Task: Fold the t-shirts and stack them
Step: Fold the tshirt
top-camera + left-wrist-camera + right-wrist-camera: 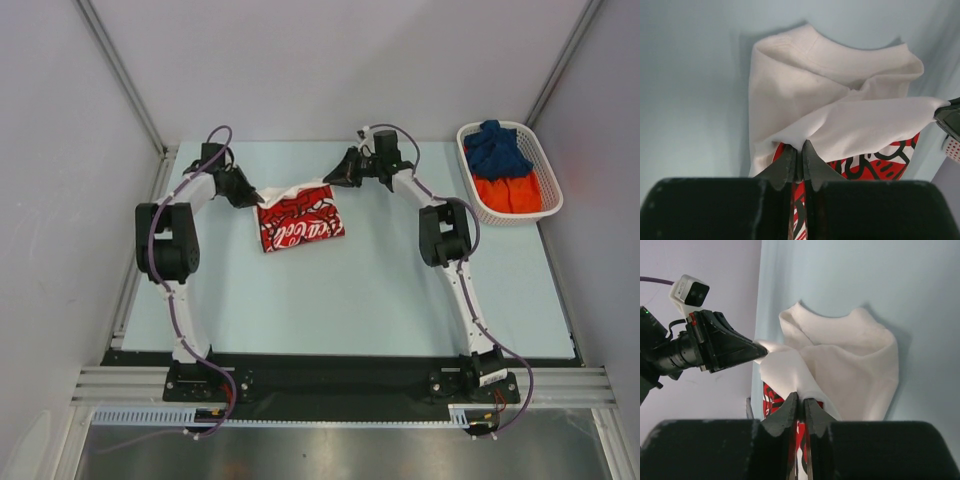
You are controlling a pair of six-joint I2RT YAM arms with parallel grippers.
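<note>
White t-shirt (pixel 300 222) w/ the red print is on the table (pixel 350 300), mid-width and toward the far edge, and looks partly folded imo. Left jaws and right jaws are both narrow, each pinching one end of the same white edge; both wrist cams show cloth right btwn the tips. They sit apart so that edge is stretched btwn them, which prob keeps the fold line straight and stops the fabric bunching. Rest of the shirt is slumped on the table below, print showing. Dark blue shirt (pixel 495 150) and orange shirt (pixel 507 192) sit in the white basket (pixel 548 206) at the right, touching, but no folded stack yet afaict.
</note>
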